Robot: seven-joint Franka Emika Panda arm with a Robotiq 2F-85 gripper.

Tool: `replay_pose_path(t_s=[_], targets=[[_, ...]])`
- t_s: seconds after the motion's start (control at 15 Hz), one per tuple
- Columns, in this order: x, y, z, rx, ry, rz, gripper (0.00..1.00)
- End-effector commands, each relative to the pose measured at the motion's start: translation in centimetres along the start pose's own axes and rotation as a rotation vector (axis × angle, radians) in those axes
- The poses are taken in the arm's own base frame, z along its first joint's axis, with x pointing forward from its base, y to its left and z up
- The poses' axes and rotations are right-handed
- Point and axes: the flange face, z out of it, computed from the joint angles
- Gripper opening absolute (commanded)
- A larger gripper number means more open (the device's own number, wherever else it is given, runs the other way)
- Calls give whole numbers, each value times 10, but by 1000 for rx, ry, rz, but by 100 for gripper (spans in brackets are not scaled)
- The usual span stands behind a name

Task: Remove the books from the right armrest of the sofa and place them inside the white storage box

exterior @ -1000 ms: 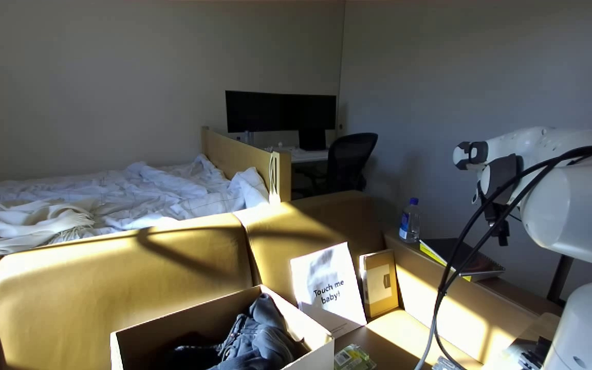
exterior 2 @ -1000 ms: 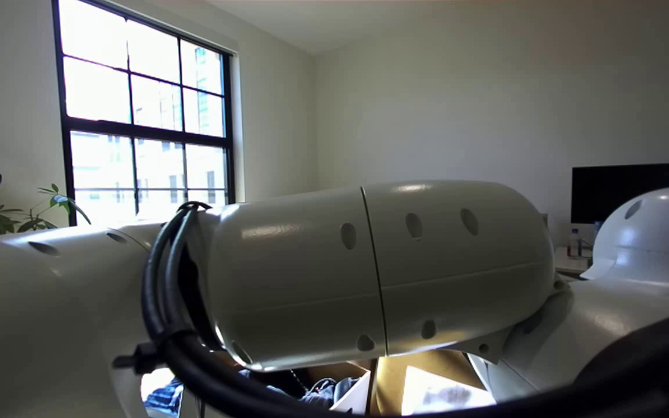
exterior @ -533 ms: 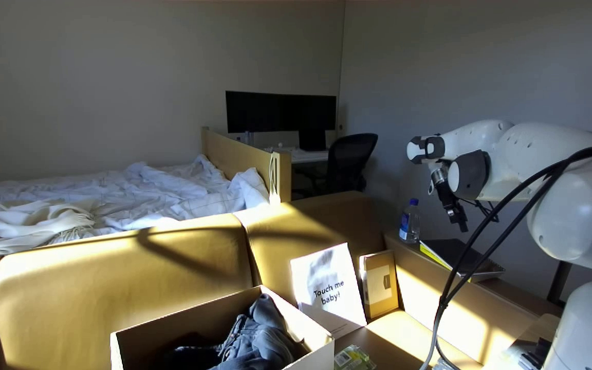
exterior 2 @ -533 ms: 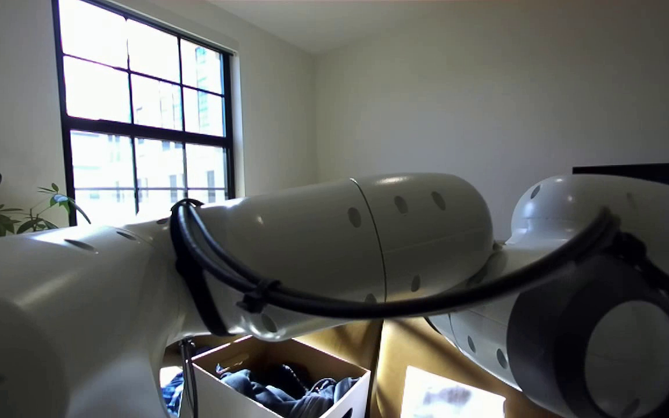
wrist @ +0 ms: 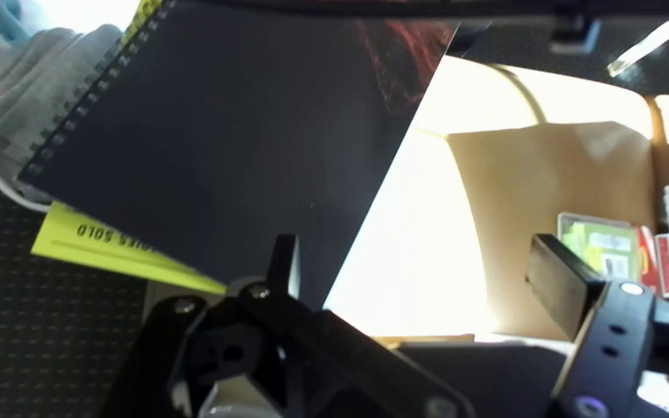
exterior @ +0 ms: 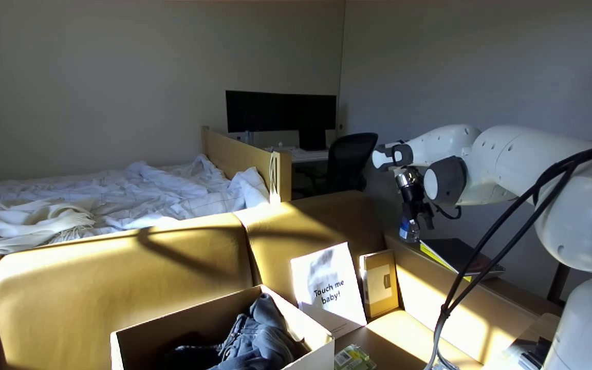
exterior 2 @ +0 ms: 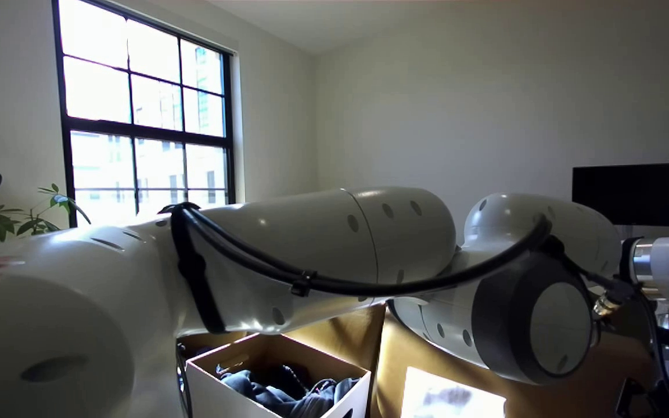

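A black spiral notebook (wrist: 224, 128) lies on a yellow book (wrist: 108, 249), both on the right armrest (exterior: 524, 298) of the tan sofa (exterior: 121, 272). Above their end nearest the bottle, my gripper (wrist: 426, 273) stands open with nothing between its fingers. In the wrist view its left finger overlaps the notebook's corner, while the other finger appears over the seat side. Whether either touches the books I cannot tell. Dark clothing fills part of the white storage box (exterior 2: 224, 395), which rests on the sofa in both exterior views.
A water bottle (exterior: 408, 233) stands on the armrest, partly behind the gripper. Against the backrest lean a white sign (exterior: 327, 290) and a brown box (exterior: 380, 285). A green package (exterior: 353, 358) lies on the seat. Black cables (exterior: 460, 277) hang from the arm.
My arm has swung left in an exterior view, bringing the gripper close to the bottle and the notebook's near end. Its fingers look more spread. The books and box have not moved.
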Motion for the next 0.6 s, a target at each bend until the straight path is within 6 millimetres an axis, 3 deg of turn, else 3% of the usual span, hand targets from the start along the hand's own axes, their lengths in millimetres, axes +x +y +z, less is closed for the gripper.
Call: replay_pose_path(t_s=[0.0, 0.13, 0.53], targets=[[3, 5, -33, -68, 157, 77, 100], [2, 6, -52, -107, 229, 136, 100], [-27, -6, -90, -128, 193, 221, 100]])
